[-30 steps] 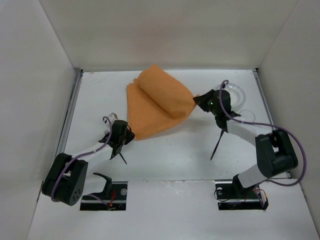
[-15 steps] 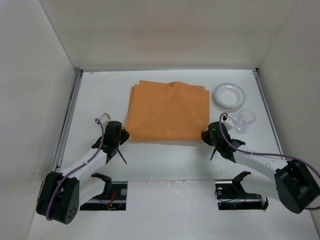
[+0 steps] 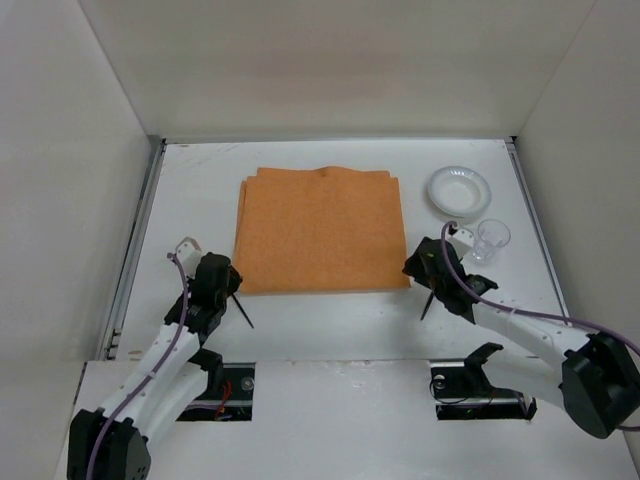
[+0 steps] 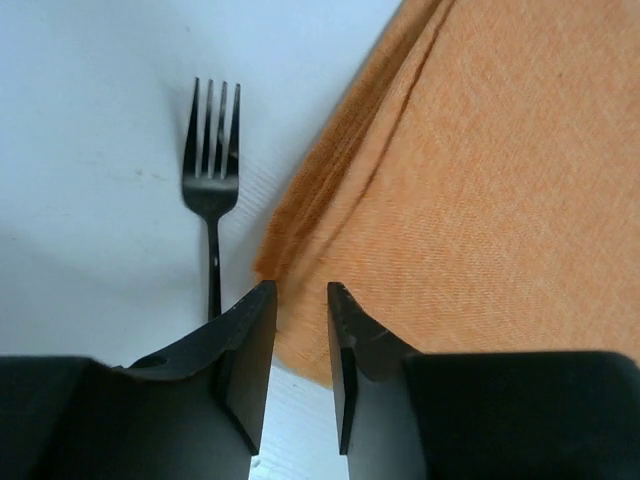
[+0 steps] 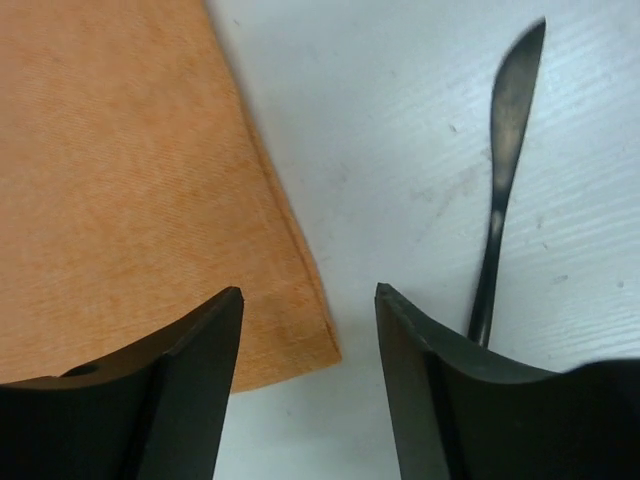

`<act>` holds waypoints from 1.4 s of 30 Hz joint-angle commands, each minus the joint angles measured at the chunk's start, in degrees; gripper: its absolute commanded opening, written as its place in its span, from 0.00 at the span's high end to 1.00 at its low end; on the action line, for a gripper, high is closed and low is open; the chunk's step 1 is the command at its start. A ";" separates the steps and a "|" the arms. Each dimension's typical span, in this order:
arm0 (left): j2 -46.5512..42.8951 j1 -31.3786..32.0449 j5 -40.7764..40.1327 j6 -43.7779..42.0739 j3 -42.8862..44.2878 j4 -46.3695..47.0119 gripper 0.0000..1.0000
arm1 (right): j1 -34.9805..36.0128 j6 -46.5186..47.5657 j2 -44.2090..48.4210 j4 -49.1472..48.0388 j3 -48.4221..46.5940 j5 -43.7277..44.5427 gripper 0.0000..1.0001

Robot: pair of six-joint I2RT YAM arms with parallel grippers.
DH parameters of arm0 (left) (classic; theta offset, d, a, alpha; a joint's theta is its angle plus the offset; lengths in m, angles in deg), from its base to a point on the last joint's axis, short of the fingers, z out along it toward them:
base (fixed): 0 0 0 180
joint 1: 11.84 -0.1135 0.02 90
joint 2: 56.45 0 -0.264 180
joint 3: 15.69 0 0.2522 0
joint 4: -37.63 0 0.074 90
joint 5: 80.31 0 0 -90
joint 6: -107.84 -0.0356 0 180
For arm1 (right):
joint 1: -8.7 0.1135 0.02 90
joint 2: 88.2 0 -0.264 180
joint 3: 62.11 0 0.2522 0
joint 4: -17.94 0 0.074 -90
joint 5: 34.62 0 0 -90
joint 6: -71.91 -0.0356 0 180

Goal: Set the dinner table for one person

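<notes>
Left tool (image 3: 232, 288) sits low over the near left corner of the cloth (image 3: 320, 230). From the wrist view its jaws (image 4: 297, 320) are only a narrow slit apart, and the cloth lies flat under them rather than pinched. Right tool (image 3: 420, 272) is at the near right corner, jaws (image 5: 308, 300) spread wide, with the cloth's corner on the surface below the gap.

The worktop (image 3: 340, 320) is white and matte with metal rails down its sides. It fills the floor of a white-walled booth, with both arms bolted at its near edge.

The orange cloth is spread flat in the middle, a little toward the far side. Its left edge shows stacked layers (folded, from what I can see) (image 4: 480, 180).

A black fork (image 4: 211, 180) lies on the white just beside that left edge, its handle running under the left tool. From above, only a dark sliver (image 3: 245, 316) shows.

A black knife (image 5: 500, 180) lies just off the cloth's right edge (image 5: 120, 180), beside the right tool (image 3: 430, 305).

Further right, a white plate (image 3: 459, 190) sits near the far corner. A clear cup (image 3: 490, 240) stands just nearer than it, close to the right wrist.
</notes>
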 commanded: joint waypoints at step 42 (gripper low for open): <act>29.72 22.23 -2.65 -1.27 4.49 16.16 0.66 | 7.88 1.44 -12.15 1.53 -9.03 -0.93 0.35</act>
